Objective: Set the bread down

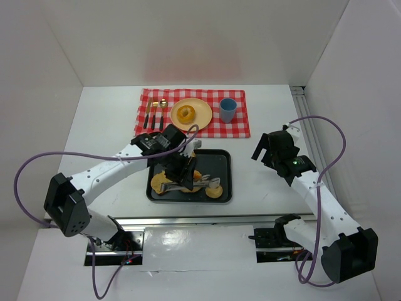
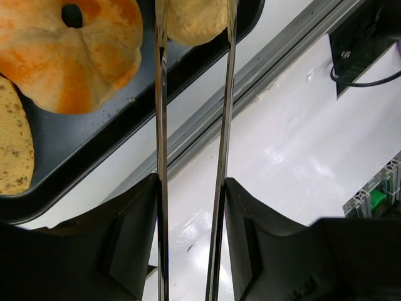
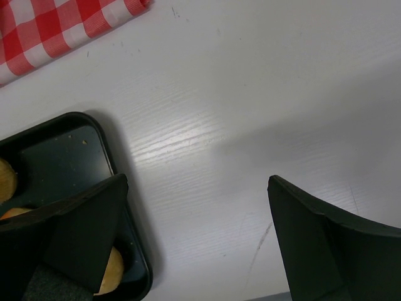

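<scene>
My left gripper (image 1: pixel 180 170) is over the black tray (image 1: pixel 222 164) and is shut on a pair of metal tongs (image 1: pixel 199 182). In the left wrist view the gripper (image 2: pixel 191 188) presses the two tong arms (image 2: pixel 161 125) inward. Their tips sit on either side of a pale round bread (image 2: pixel 197 19), which lies at the tray's near right corner (image 1: pixel 216 191). An orange pumpkin-shaped bread (image 2: pixel 75 56) and a flat speckled bread (image 2: pixel 12 144) lie beside it. My right gripper (image 1: pixel 268 150) is open and empty above the bare table right of the tray (image 3: pixel 62 157).
A red checked cloth (image 1: pixel 241 125) lies at the back with a yellow plate (image 1: pixel 202 116) holding a ring-shaped bread (image 1: pixel 185 114), a blue cup (image 1: pixel 227 110) and cutlery (image 1: pixel 154 113). A metal rail (image 1: pixel 200 221) runs along the table's near edge.
</scene>
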Motion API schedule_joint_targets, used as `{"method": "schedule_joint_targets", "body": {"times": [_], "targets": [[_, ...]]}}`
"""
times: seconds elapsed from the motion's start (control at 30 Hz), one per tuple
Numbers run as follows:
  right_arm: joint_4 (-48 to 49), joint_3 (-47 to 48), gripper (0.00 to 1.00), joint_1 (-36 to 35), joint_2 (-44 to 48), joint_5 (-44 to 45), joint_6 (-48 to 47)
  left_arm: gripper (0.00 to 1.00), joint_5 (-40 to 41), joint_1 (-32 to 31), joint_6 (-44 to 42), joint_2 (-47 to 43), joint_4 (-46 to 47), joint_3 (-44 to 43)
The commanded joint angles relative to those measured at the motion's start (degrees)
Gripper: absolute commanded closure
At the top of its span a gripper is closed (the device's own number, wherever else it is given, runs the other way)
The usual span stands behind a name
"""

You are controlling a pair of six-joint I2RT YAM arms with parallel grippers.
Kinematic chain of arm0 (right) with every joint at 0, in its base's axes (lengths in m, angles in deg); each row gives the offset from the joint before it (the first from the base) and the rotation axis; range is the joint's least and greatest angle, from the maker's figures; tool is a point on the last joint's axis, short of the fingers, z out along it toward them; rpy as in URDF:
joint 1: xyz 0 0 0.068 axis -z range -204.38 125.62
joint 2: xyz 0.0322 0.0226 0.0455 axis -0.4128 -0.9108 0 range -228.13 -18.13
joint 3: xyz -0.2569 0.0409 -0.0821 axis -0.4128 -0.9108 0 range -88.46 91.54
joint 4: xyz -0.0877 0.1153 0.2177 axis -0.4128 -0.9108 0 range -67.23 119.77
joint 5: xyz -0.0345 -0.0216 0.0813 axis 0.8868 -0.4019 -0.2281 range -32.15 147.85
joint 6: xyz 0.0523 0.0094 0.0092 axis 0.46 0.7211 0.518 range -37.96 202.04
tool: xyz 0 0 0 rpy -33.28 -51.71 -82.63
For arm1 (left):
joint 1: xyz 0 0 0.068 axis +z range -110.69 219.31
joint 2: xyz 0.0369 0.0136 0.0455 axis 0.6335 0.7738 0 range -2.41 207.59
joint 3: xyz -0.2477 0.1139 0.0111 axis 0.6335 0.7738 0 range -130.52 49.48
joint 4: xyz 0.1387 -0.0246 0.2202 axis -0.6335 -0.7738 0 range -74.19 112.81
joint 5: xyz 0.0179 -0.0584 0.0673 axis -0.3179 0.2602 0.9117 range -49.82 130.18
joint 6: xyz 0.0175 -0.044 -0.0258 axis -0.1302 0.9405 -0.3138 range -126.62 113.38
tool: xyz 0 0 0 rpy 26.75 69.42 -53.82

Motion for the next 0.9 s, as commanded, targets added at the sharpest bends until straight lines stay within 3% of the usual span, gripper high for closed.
{"method": "schedule_joint_targets", "body": {"times": [0.0, 0.13, 0.17, 0.2, 0.23, 0.27, 0.3, 0.37, 0.87], "targets": [[-0.2, 1.0, 0.0, 0.4, 0.6, 0.2, 0.2, 0.44, -2.1, -0.9, -1.2, 1.1, 0.9, 0.4], [0.3, 1.0, 0.0, 0.4, 0.6, -0.3, 0.7, 0.6, -1.4, -0.9, -1.2, 1.6, 0.3, -0.8], [0.3, 1.0, 0.0, 0.4, 0.6, -0.3, 0.7, 0.7, -1.4, -0.9, -1.2, 1.6, 0.3, -0.8], [0.3, 1.0, 0.0, 0.4, 0.6, -0.3, 0.7, 0.7, -1.4, -0.9, -1.2, 1.6, -0.3, -1.6], [0.3, 1.0, 0.0, 0.4, 0.6, -0.3, 0.7, 0.69, -0.6, -0.9, -1.2, 1.6, -0.8, -2.7], [0.3, 1.0, 0.0, 0.4, 0.6, -0.3, 0.7, 0.6, 0.4, -0.9, -1.2, 1.6, -2.2, -3.3], [0.3, 1.0, 0.0, 0.4, 0.6, -0.3, 0.7, 0.44, 2.0, -0.9, -1.2, 1.6, -2.8, -3.8], [0.3, 1.0, 0.0, 0.4, 0.6, -0.3, 0.7, 0.39, 2.0, -0.9, -1.2, 1.6, -2.8, -4.3], [0.3, 0.5, 0.0, 0.4, 1.1, -0.9, 0.7, 0.39, -2.2, -1.4, -3.4, 5.0, -1.6, -2.8]]}}
